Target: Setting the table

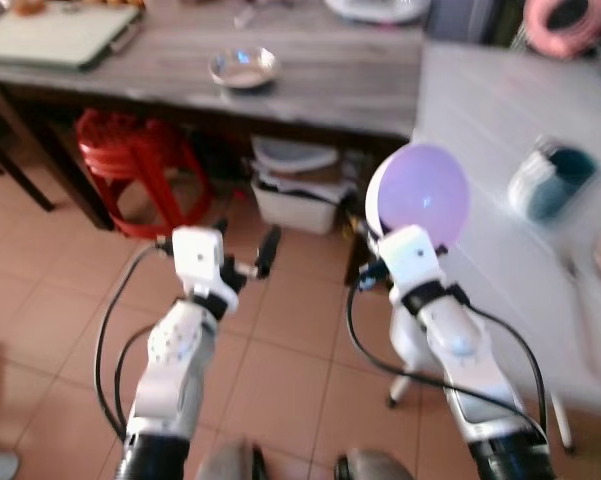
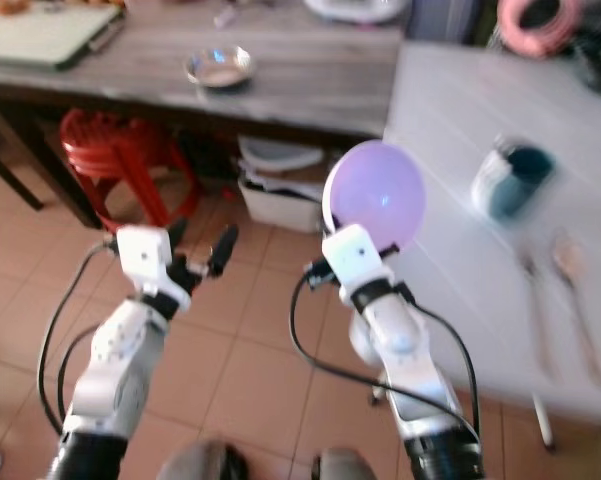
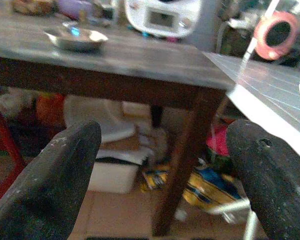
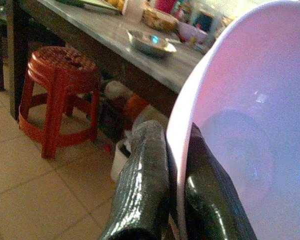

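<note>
Gripping the round lilac plastic bowl (image 1: 423, 193) by its rim, your right gripper (image 4: 175, 165) holds it tilted on edge just off the white table's (image 1: 480, 130) near corner. Your left gripper (image 1: 242, 245), fingers apart, hovers over tiled floor (image 1: 290, 340) near a red plastic stool (image 1: 130, 165). Beyond, blurred, what looks like a teal mug (image 1: 560, 180) sits on the table.

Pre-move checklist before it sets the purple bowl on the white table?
1. Grip: right claw pinches the purple bowl by its rim, one finger each side: ok.
2. Bowl attitude: held on edge, not level for setting down: not ok.
3. Position: bowl hangs beside the white table, at its edge, not yet over the top: not ok.
4. Landing spot: bare tabletop near the teal mug, cutlery further along; frames blurred: cannot tell.
5. Left claw open, free, over the floor: ok.
</note>
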